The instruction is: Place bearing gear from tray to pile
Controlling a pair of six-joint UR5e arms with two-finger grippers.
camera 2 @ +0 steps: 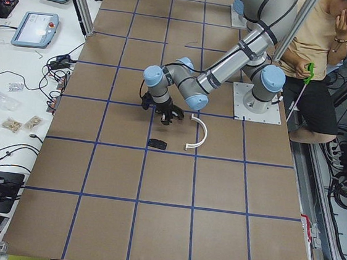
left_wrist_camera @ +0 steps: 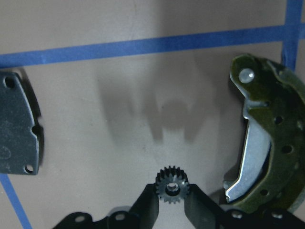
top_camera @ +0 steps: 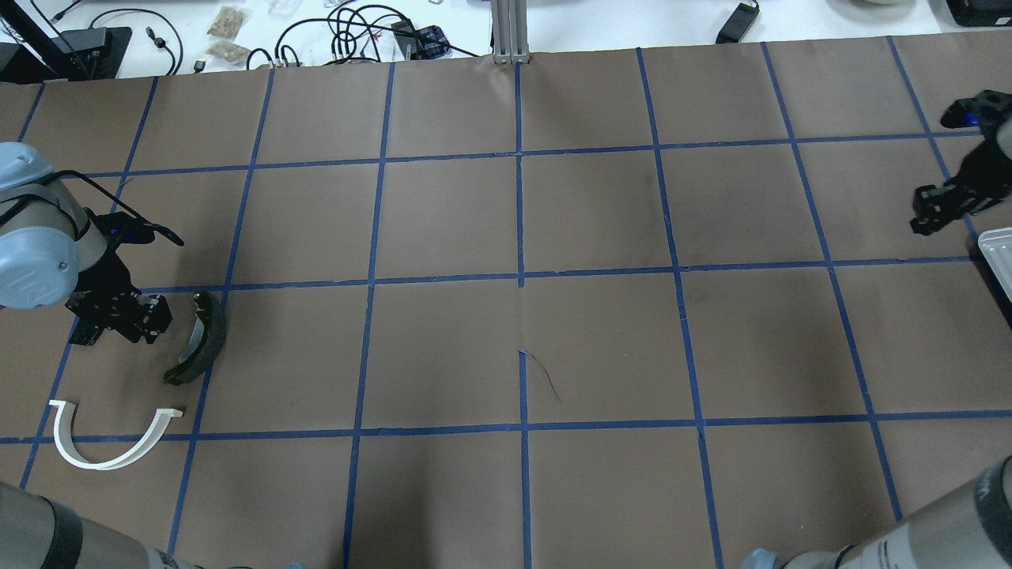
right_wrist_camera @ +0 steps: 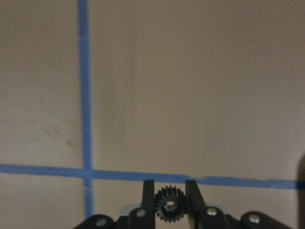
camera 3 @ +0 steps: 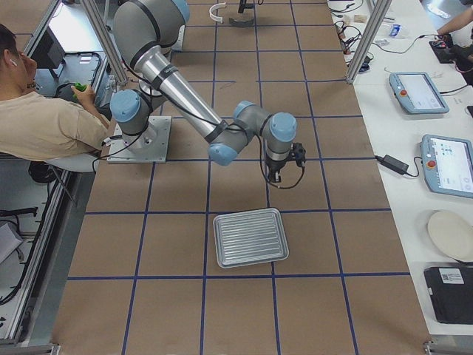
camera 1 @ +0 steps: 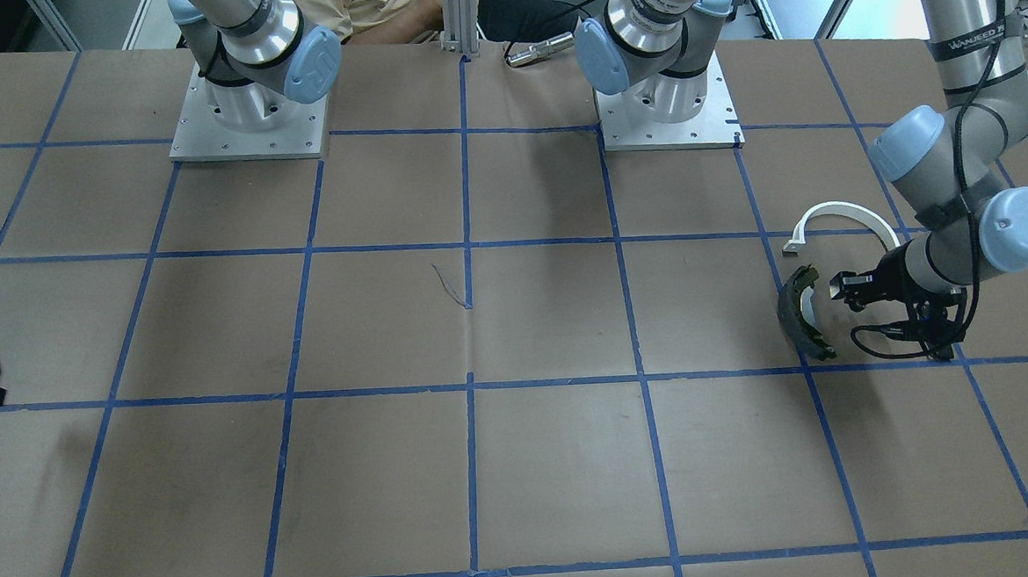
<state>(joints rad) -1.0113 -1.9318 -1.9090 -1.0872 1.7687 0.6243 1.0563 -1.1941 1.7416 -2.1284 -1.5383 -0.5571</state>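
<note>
Front view: left gripper (camera 1: pixel 838 289) sits low at the frame's right, at the pile (camera 1: pixel 793 320), just beside the olive, curved brake shoe (camera 1: pixel 796 307). The thin white arched strip (camera 1: pixel 840 212) lies above them.
Overhead: right gripper (top_camera: pixel 929 213) is at the right edge, just above the metal tray (top_camera: pixel 998 253).
Left side: flat black pad (camera 2: pixel 157 144) lies below the near arm.
Right side: the ribbed tray shows no parts.
Left wrist: the fingers clamp a small, dark, toothed bearing gear (left_wrist_camera: pixel 172 185) between pad and shoe. Release is still to do.
Right wrist: the fingers grip a second gear (right_wrist_camera: pixel 169 204). It probably still has to be carried to the pile.
</note>
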